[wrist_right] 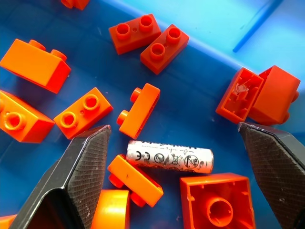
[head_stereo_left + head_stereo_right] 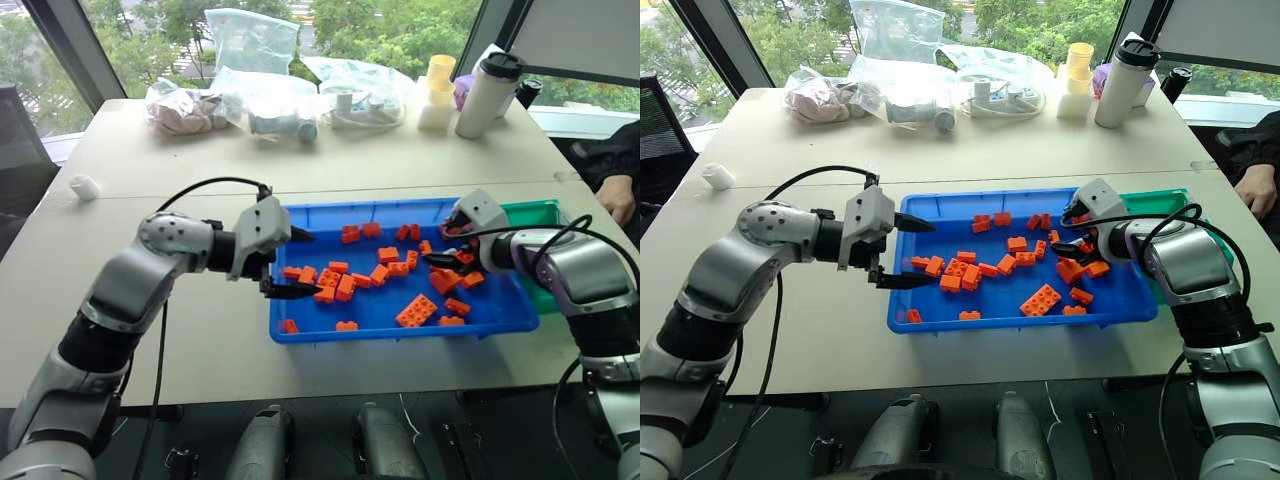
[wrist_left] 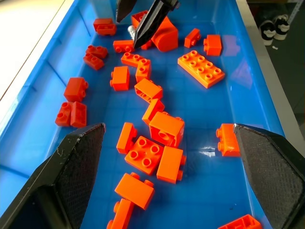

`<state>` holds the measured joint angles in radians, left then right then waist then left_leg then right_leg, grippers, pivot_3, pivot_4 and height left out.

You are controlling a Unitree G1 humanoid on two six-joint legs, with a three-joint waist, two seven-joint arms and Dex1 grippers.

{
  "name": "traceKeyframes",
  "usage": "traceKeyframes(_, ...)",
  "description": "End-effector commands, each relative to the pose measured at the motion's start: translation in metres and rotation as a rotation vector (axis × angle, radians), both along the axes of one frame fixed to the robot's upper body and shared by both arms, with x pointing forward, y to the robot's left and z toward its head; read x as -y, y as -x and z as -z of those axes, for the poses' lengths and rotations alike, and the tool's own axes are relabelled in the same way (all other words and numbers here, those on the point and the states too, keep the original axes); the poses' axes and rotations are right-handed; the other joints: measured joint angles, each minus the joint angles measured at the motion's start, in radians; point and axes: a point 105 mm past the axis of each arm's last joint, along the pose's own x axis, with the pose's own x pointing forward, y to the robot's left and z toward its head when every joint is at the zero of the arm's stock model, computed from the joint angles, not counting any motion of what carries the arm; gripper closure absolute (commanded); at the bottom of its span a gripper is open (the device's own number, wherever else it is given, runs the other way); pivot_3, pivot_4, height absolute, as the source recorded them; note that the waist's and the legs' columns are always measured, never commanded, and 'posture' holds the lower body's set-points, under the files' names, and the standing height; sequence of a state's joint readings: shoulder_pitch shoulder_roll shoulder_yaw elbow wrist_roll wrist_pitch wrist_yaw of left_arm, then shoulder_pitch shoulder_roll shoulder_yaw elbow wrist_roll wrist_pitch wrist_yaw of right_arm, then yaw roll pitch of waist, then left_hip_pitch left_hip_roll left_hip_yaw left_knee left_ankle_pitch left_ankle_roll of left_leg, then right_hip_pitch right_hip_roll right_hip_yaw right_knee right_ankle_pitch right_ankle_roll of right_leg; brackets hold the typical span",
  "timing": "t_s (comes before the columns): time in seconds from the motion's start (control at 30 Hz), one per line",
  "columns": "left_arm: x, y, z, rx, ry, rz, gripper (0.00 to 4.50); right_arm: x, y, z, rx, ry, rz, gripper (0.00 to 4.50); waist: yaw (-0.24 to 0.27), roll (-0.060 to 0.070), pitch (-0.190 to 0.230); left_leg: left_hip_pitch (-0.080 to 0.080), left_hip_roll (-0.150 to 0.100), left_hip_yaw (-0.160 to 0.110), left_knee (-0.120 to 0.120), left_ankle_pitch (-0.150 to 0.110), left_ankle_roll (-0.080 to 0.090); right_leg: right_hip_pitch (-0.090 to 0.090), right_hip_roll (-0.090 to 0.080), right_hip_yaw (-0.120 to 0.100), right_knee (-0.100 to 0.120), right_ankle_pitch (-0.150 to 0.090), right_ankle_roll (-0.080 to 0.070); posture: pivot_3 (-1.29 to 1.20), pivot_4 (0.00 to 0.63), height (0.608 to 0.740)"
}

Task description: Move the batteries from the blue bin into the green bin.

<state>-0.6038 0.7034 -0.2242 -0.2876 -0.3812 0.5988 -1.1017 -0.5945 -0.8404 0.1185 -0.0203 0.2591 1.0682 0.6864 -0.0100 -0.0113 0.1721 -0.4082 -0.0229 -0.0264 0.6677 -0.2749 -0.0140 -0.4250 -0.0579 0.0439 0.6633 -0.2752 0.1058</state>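
Battery [image 1: 169, 157] lies among orange bricks [image 1: 134, 178], open right gripper [image 1: 178, 183] straddling.

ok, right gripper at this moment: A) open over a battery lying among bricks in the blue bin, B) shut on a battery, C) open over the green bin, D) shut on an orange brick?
A: in the right wrist view the right gripper has its fingers spread wide, with a battery lying flat between them on the floor of the blue bin, touching an orange brick.
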Motion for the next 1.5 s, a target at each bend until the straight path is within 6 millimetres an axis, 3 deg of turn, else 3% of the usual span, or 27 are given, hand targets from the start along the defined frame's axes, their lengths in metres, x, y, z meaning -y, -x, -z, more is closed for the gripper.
traceKeyframes(0.03,0.004,0.003,-0.008,0.055,0.012,0.020,0.00,0.004,0.007,0.002,-0.024,0.038,0.000,0.10,-0.001,0.000,0.000,0.000,0.000,0.000,0.000,0.000,0.000,0.000,0.000,0.000,0.000,0.000,0.000,0.00,0.150,0.740)
traceKeyframes(0.17,0.006,0.001,-0.007,0.060,0.012,0.021,0.00,0.006,0.007,0.005,-0.049,0.037,0.022,0.10,0.000,0.000,0.000,0.000,0.000,0.000,0.000,0.000,0.000,0.000,0.000,0.000,0.000,0.000,0.000,0.00,0.150,0.740)
traceKeyframes(0.4,0.008,0.000,-0.007,0.073,0.025,0.018,0.00,-0.008,0.003,0.010,-0.090,0.020,-0.001,0.10,-0.003,0.000,0.000,0.000,0.000,0.000,0.000,0.000,0.000,0.000,0.000,0.000,0.000,0.000,0.000,0.00,0.150,0.740)
traceKeyframes(0.57,0.008,0.000,-0.007,0.078,0.030,0.008,0.00,-0.013,0.003,0.010,-0.093,0.019,-0.020,2.32,-0.003,0.000,0.000,0.000,0.000,0.000,0.000,0.000,0.000,0.000,0.000,0.000,0.000,0.000,0.000,0.00,0.150,0.740)
traceKeyframes(0.87,0.008,-0.001,-0.008,0.082,0.030,0.004,0.00,-0.022,-0.002,-0.015,-0.010,-0.039,-0.039,2.31,-0.004,0.000,0.000,0.000,0.000,0.000,0.000,0.000,0.000,0.000,0.000,0.000,0.000,0.000,0.000,0.00,0.150,0.740)
traceKeyframes(1.1,0.010,-0.005,-0.021,0.077,0.098,0.006,0.00,-0.024,-0.002,-0.065,0.135,-0.198,-0.001,2.31,-0.002,0.000,0.000,0.000,0.000,0.000,0.000,0.000,0.000,0.000,0.000,0.000,0.000,0.000,0.000,0.00,0.150,0.740)
traceKeyframes(1.2,0.016,-0.011,-0.036,0.113,0.165,-0.001,0.00,-0.001,-0.003,-0.086,0.247,-0.216,0.081,2.31,0.004,0.000,0.000,-0.001,0.000,0.000,0.000,0.000,0.000,0.000,-0.001,-0.001,0.000,0.000,0.000,0.00,0.150,0.740)
traceKeyframes(1.33,0.024,-0.010,-0.043,0.103,0.201,0.030,0.00,0.051,0.005,-0.111,0.367,-0.145,0.252,2.31,0.004,0.000,0.000,-0.001,-0.002,0.000,0.000,0.000,0.000,0.000,-0.003,-0.001,0.000,0.000,0.000,0.00,0.150,0.740)
traceKeyframes(1.5,0.035,-0.007,-0.049,0.076,0.258,0.079,0.00,0.099,0.023,-0.107,0.349,-0.040,0.389,2.31,-0.001,0.000,0.000,-0.001,-0.002,0.000,0.000,0.000,0.000,0.000,-0.003,-0.001,-0.001,0.000,0.000,0.00,0.150,0.740)
